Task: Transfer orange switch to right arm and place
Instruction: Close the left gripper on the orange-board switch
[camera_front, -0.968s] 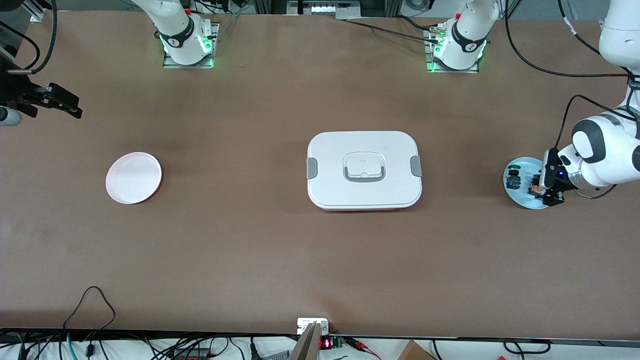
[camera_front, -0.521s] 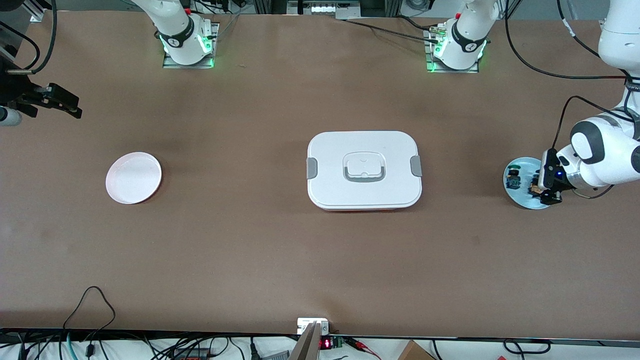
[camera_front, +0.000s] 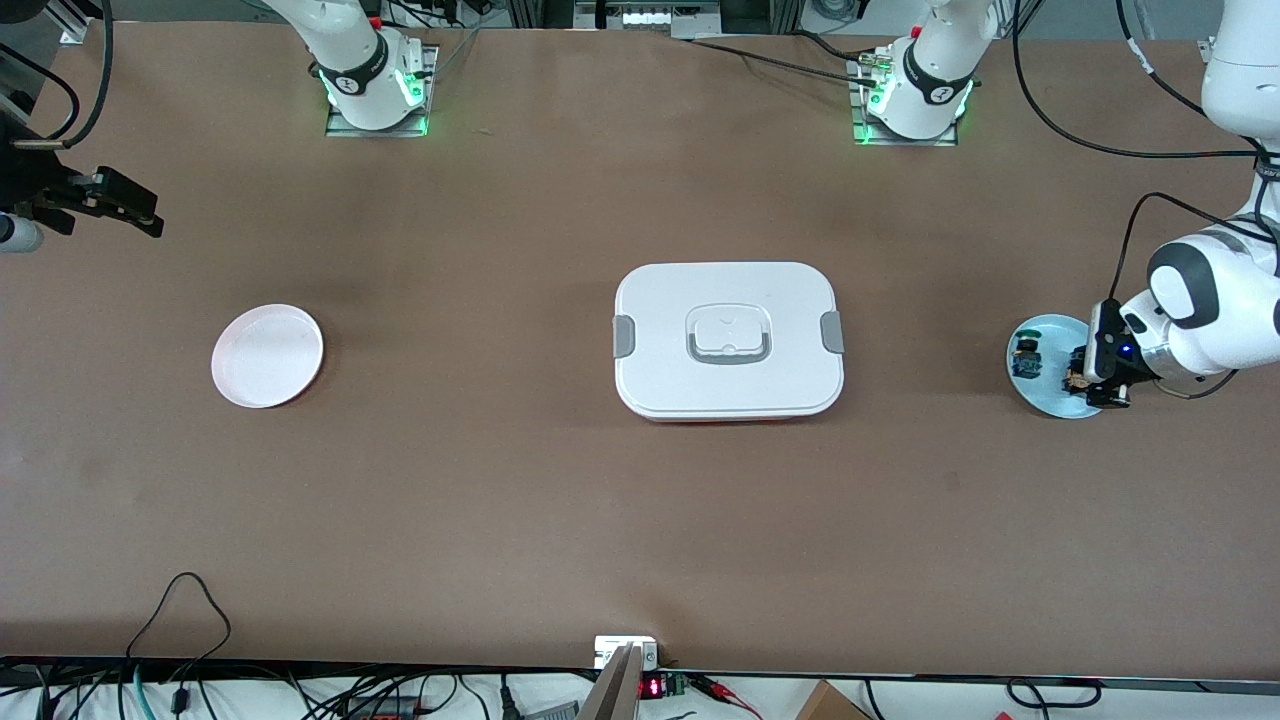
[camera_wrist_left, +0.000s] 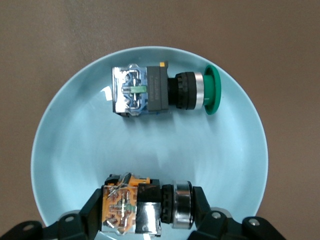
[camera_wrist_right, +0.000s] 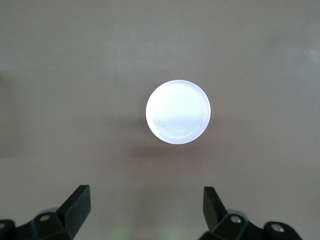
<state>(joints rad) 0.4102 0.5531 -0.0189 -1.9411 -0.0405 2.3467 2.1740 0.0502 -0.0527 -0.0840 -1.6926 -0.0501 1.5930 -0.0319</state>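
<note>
As left wrist view shows, fingers (camera_wrist_left: 95, 212) clamp orange switch (camera_wrist_left: 145, 207)

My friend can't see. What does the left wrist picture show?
The left hand is shut on the small orange switch with a silver ring, on a round pale blue plate. A similar switch with a green button lies beside it.

Both arms (camera_front: 1215, 300) are glossy white with grey joint caps, bolted on metal base plates (camera_front: 380, 125) that glow green. Black bands ring the bases. Black cables trail off the left arm's wrist, plus a tiny blue LED (camera_front: 1125, 350). Grippers are matte black plastic fingers (camera_wrist_right: 75, 205) with small screws.
</note>
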